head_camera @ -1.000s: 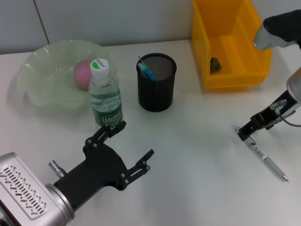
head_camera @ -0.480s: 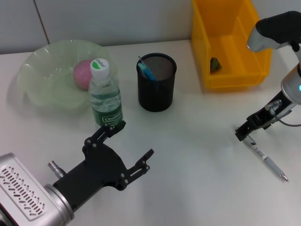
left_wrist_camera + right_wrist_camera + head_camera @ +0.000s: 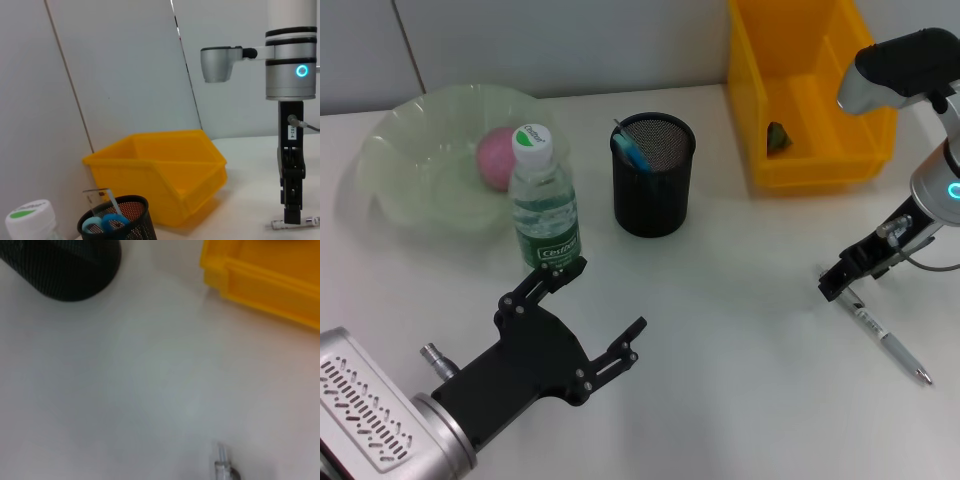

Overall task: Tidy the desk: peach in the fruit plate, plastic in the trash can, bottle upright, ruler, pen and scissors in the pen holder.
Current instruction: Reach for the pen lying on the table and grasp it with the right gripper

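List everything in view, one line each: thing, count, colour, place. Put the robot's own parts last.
fruit plate: one, pale green translucent, far left of the table.
peach: one, pink, in the fruit plate.
bottle: one, clear with green label and green-and-white cap, upright just in front of the fruit plate.
pen holder: one, black mesh, table centre.
scissors: one, blue handles, in the pen holder.
ruler: one, clear, in the pen holder.
trash can: one, yellow bin, far right.
plastic: one, greenish scrap, inside the trash can.
pen: one, white and silver, flat on the table at right.
left gripper: one, black, open, near the bottle.
right gripper: one, black, low at the pen's end.
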Robot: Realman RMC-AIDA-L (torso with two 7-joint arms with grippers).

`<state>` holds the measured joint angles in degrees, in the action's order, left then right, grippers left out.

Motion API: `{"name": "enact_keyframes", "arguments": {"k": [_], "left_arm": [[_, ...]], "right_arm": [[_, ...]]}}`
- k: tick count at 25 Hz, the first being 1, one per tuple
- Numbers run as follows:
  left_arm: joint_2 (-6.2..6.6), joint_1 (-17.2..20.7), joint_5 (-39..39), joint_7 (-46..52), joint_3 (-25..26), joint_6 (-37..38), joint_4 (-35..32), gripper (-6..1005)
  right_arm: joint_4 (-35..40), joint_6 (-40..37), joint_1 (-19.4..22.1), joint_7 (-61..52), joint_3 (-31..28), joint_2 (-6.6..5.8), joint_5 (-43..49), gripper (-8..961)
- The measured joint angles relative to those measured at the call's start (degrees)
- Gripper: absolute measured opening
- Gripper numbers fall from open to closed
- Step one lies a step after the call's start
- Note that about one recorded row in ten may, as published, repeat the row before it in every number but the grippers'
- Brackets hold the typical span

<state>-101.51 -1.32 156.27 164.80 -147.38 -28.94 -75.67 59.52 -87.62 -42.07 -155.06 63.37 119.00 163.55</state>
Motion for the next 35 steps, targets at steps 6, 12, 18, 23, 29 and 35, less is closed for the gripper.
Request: {"name": "enact_keyframes", "arguments": {"k": [6,12,18,23,29,35], "left_arm": [[0.00,0.11,0.00,0.00,-0.01,-0.20,0.04,811],[0.00,0.00,0.00,0.00,-0.02,-0.20,0.09,811],[0.05,-0.05,-0.01,0.00,-0.02,-0.20,0.09,811],[0.08,0.01,0.00,0.00,-0.02,-0.32,0.09,811],[0.09,-0.10,0.00,0.00,-0.01,-0.38,0.09,811],[0.09,0.06,0.00,0.00,-0.01,-0.44,0.09,811]], "right_arm": [[-0.12,0.41,-0.09,0.00,0.00,0.00,-0.04,672],[-1.91,0.54,-0.96,0.01,0.08,0.00,0.08,584],[-3.22,1.09,-1.61,0.10,0.10,0.00,0.10,562],[-3.36,1.12,-1.68,0.09,0.75,0.00,0.37,560],[-4.36,1.14,-2.15,0.05,1.26,0.00,0.84,558],[-4.47,1.28,-2.23,0.02,1.31,0.00,0.89,514]]}}
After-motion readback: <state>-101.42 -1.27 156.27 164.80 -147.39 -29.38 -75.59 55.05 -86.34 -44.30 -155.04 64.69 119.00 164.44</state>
